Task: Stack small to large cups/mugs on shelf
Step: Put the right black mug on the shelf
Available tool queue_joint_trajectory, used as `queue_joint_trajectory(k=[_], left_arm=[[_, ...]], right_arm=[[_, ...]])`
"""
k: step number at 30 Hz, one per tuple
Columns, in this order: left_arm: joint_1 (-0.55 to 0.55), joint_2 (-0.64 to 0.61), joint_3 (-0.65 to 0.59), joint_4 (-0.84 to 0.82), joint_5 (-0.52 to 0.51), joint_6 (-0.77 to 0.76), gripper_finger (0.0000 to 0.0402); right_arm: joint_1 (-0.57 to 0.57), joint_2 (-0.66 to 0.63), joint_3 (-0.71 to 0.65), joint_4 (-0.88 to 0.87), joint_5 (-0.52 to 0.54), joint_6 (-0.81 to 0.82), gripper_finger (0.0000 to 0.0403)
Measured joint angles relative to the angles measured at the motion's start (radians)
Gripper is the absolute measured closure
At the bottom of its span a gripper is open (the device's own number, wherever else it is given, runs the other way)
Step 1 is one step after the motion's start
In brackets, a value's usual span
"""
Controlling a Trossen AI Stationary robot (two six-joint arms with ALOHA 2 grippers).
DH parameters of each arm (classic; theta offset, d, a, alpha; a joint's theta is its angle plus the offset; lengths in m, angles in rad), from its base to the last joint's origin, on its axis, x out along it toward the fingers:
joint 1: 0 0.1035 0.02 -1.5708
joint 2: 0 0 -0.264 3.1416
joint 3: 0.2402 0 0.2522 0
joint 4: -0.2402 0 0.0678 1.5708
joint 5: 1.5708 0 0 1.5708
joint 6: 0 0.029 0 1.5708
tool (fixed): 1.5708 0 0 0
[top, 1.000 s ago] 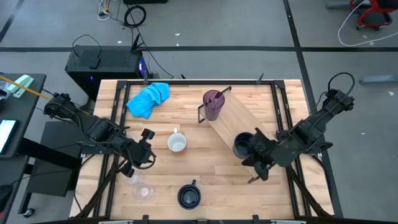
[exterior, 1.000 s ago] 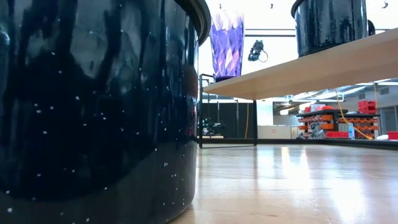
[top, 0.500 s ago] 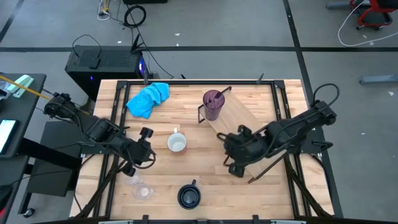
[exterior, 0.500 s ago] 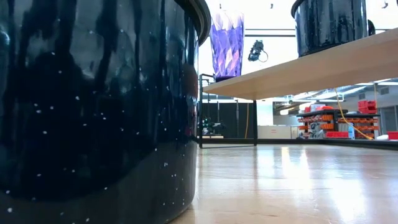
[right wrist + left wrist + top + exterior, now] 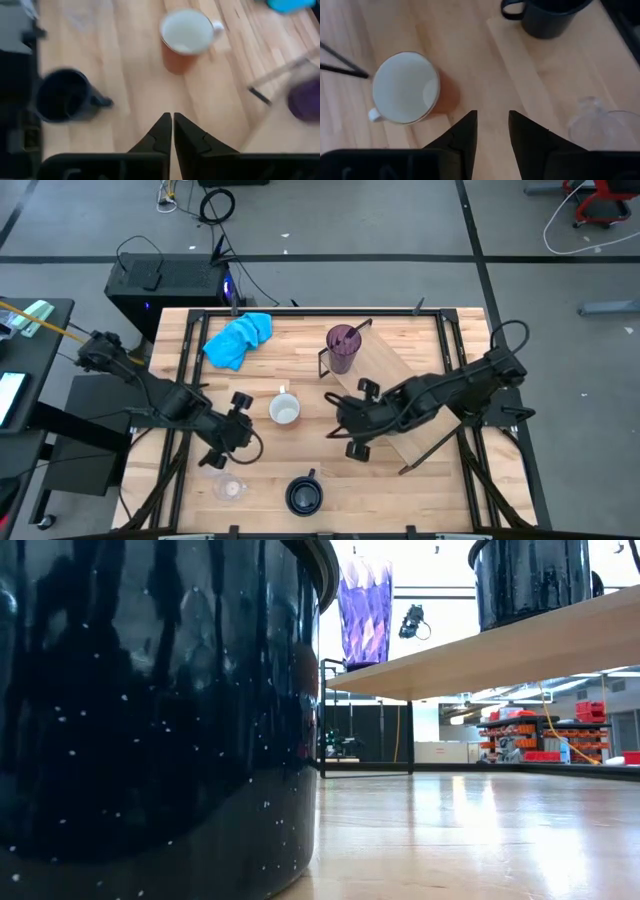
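The light wooden shelf (image 5: 378,365) stands slantwise at the table's right. The purple tumbler (image 5: 342,345) stands on its far end. A dark mug (image 5: 530,575) stands on the board in the low view; my right arm hides it from above. The white mug (image 5: 285,410) stands mid-table. A second dark mug (image 5: 303,495) stands at the near edge. Clear glasses (image 5: 600,125) stand left of that mug. My left gripper (image 5: 240,435) is open and empty between the white mug and the glasses. My right gripper (image 5: 345,425) is shut and empty, right of the white mug.
A bright blue cloth (image 5: 238,340) lies at the table's far left. Black rails (image 5: 180,370) run along the table's sides. The near dark mug fills the left of the low view (image 5: 150,710). Bare wood lies between the white mug and the near dark mug.
My right gripper has gone from the shelf's near end toward the table's left, off the board and closer to the white mug. My left gripper has come down a little. No cup has moved.
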Motion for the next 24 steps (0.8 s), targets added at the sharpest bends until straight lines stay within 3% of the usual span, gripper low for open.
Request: queue_joint_trajectory(k=[7, 14, 24], left_arm=[[-0.054, 0.001, 0.000, 0.004, 0.025, 0.025, 0.0280], [-0.079, -0.002, 0.000, 0.000, 0.026, 0.015, 0.0291], [-0.083, -0.001, 0.000, -0.001, 0.026, -0.035, 0.0289]], right_arm=[[0.014, 0.034, 0.000, 0.066, -0.003, -0.034, 0.0327], [0.014, 0.094, 0.000, 0.107, 0.003, -0.111, 0.0318], [0.027, 0.069, 0.000, -0.165, 0.003, 0.058, 0.0319]])
